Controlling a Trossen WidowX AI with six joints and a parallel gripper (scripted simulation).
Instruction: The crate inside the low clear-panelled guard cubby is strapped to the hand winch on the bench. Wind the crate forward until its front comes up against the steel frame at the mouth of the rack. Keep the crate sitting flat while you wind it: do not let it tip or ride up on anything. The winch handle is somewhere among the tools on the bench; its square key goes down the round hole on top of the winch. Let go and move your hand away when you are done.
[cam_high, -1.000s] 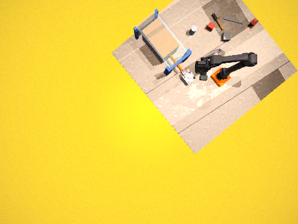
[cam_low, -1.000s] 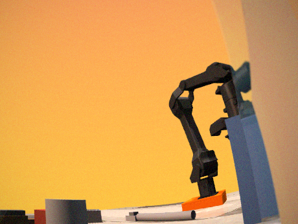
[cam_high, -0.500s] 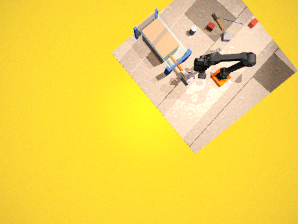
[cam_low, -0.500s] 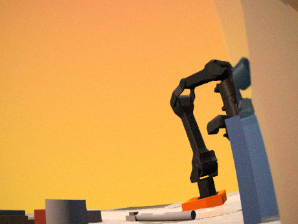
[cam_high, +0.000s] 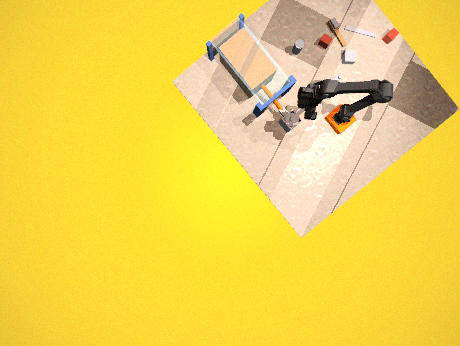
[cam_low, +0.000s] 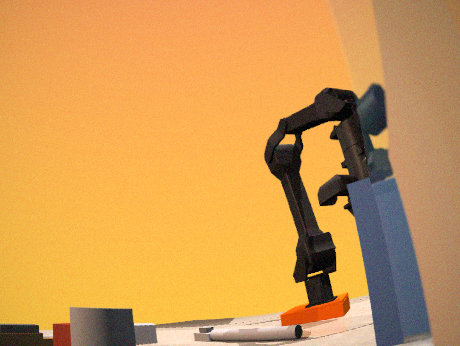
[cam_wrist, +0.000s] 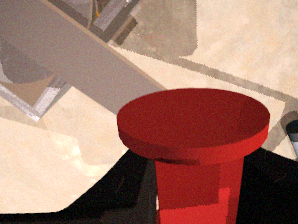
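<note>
My gripper (cam_high: 310, 114) (cam_wrist: 197, 187) is shut on the red knob of the winch handle. The handle's flat grey arm (cam_wrist: 75, 60) runs from the knob to the upper left in the wrist view. The winch (cam_high: 289, 126) (cam_wrist: 37, 114) lies in front of the rack, partly under the handle arm; the key and round hole are hidden. The tan-topped crate (cam_high: 250, 57) sits inside the clear-panelled cubby and looks flat. Its front is behind the blue frame (cam_high: 275, 98) at the mouth, with a gap between. An orange strap (cam_high: 278, 104) runs from the crate toward the winch.
A grey cylinder (cam_high: 298, 47) (cam_low: 102, 327), a red block (cam_high: 325, 41), a hammer (cam_high: 339, 35), a white block (cam_high: 349, 56), a thin rod (cam_high: 360, 31) and another red block (cam_high: 390, 36) lie beyond the arm. A blue post (cam_low: 385, 265) stands close in the exterior view.
</note>
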